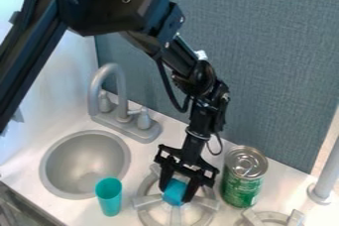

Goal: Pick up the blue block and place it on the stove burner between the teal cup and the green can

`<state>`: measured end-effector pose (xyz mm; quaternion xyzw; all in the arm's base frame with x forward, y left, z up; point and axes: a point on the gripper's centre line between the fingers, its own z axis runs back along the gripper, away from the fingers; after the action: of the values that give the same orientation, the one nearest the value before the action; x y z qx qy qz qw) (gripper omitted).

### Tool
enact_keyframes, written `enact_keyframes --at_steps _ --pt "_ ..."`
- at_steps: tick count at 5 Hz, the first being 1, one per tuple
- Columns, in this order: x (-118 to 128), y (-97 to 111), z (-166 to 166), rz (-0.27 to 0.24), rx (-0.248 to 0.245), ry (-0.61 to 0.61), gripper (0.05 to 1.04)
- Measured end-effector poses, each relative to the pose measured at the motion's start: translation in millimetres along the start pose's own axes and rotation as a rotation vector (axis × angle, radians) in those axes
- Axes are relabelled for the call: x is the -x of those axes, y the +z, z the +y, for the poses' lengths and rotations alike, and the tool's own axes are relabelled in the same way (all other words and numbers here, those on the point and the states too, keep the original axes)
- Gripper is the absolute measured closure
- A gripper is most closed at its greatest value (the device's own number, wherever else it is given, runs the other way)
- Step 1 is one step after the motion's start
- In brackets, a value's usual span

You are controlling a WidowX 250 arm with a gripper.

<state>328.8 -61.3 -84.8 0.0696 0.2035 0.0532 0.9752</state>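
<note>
Gripper [175, 195] closed on the blue block [175, 191], a finger at each side, presumably for a secure hold over the burner [147, 200]. Green can [239, 188] stands towards the counter's [138, 163] back edge; teal cup [110, 199], nearer the front edge, stands apart from the fingers.

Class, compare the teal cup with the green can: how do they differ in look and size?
The cup is plain teal; the can has a printed green label. The cup is open-topped, while the can has a silver lid. The can is wider than the cup. Both have round rims.
</note>
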Motion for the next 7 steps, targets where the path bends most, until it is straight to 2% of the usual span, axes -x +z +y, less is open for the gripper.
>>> enact_keyframes --at_steps 1,2,3,4,5,6,7 --pt "0 0 -3 0.001 0.018 0.009 0.378" --pt "9 3 4 -0.020 0.034 0.052 0.102" --pt "28 36 13 -0.126 0.083 0.080 0.078" --pt "45 55 25 -0.185 0.112 0.115 0.083" --pt "64 58 45 -0.206 0.066 0.131 0.083" --pt "81 51 69 -0.234 -0.016 0.104 0.083" --pt "82 40 93 -0.255 -0.032 0.109 0.083"
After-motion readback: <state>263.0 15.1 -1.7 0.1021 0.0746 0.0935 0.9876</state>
